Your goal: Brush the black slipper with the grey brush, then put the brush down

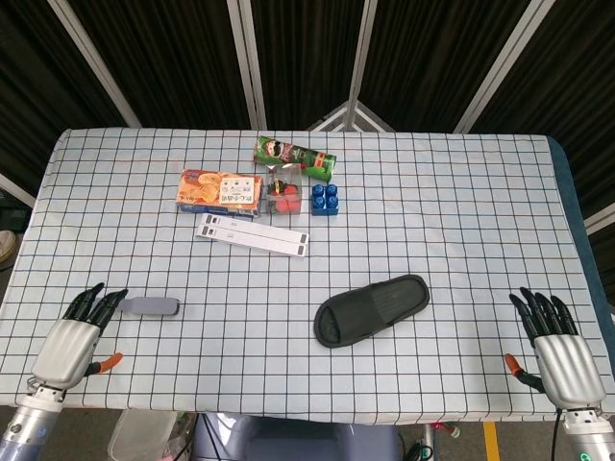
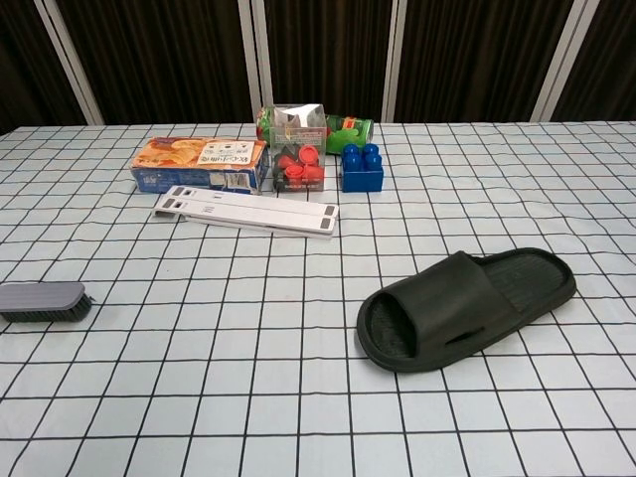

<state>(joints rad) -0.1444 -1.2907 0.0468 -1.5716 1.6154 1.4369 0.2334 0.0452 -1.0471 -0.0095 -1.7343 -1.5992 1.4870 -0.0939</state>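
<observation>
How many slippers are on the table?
1. The black slipper lies alone on the checked cloth, toward the near right side, between the grey brush on the left and the right robot hand. No second slipper shows in either view.

My left hand lies low at my near left, back upward, fingers straight and slightly spread, holding nothing. My right hand rests at my near right the same way, fingers apart and empty. Both thumbs stick out sideways, and they show clearly.
</observation>
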